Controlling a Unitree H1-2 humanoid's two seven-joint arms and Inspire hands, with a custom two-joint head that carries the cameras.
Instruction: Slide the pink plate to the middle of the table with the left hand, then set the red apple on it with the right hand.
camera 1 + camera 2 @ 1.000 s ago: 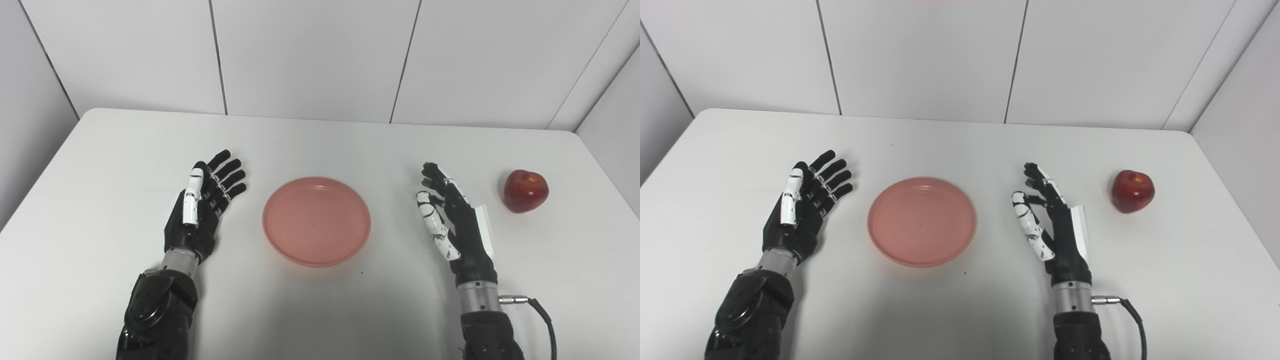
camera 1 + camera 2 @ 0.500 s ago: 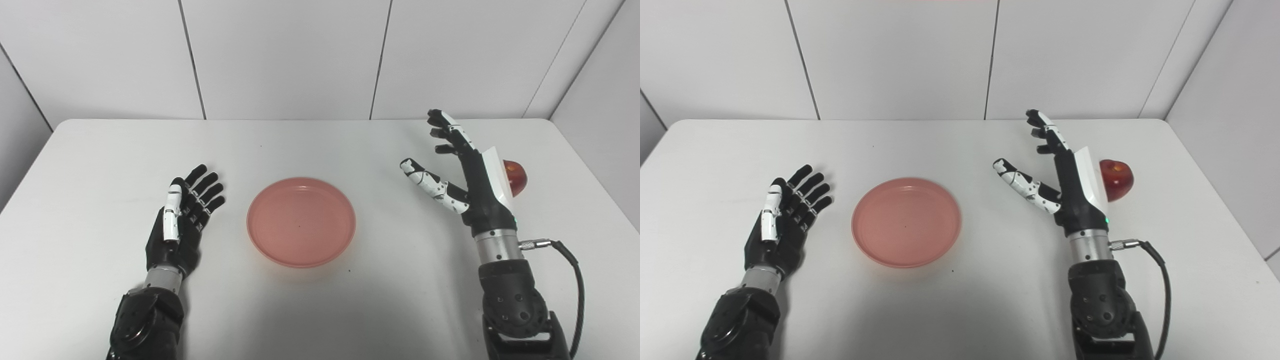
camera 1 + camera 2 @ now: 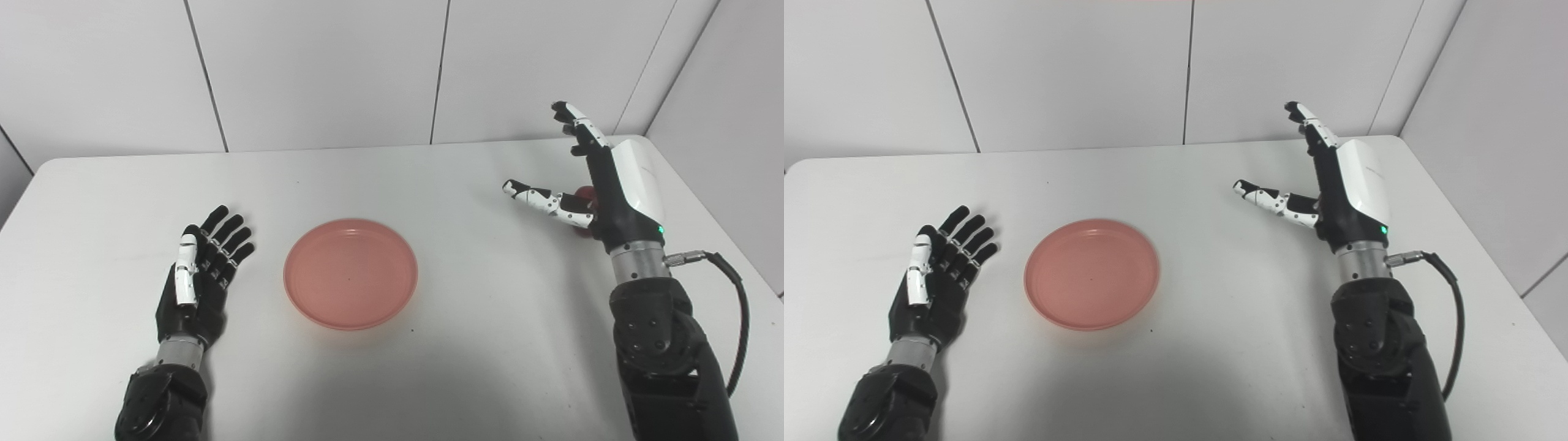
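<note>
The pink plate (image 3: pixel 350 274) lies flat near the middle of the white table (image 3: pixel 380 177). My left hand (image 3: pixel 205 275) rests open and palm-up on the table just left of the plate, not touching it. My right hand (image 3: pixel 603 184) is open at the far right, raised above the table with its fingers upright and its thumb spread to the left. It stands in front of the red apple (image 3: pixel 585 195), of which only a small red sliver shows between thumb and palm. In the right eye view the right hand (image 3: pixel 1338 184) hides the apple fully.
A black cable (image 3: pixel 732 294) loops from my right wrist. White wall panels (image 3: pixel 318 67) stand behind the table, and a side wall (image 3: pixel 729 122) runs close to its right edge.
The camera has shifted, so the whole scene sits further left. My right hand has risen and moved far and right, and now covers the apple. The plate and left hand have not moved on the table.
</note>
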